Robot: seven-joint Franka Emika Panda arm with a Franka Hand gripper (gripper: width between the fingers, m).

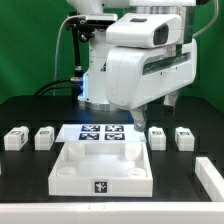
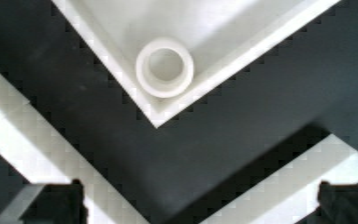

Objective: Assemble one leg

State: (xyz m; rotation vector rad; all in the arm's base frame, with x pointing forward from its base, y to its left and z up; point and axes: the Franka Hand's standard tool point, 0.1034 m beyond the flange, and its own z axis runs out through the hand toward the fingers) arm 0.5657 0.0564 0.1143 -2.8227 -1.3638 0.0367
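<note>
Four small white legs with tag marks lie in a row on the black table: two at the exterior view's left (image 1: 15, 138) (image 1: 45, 136) and two at its right (image 1: 157, 136) (image 1: 183, 136). The large white tray (image 1: 62, 178) lies at the front centre. My gripper (image 1: 141, 122) hangs in front of the tray's near right corner, apart from the legs. In the wrist view the gripper (image 2: 194, 205) is open and empty, and its dark fingers (image 2: 51, 205) stand wide apart. A tray corner with a round hole (image 2: 165, 66) lies ahead of them. No leg shows in the wrist view.
The marker board (image 1: 100, 133) lies just behind the tray, between the two pairs of legs. A white block (image 1: 212, 178) sits at the exterior view's front right edge. Cables hang behind the arm's base. Pale diagonal bands (image 2: 16, 120) cross the wrist view.
</note>
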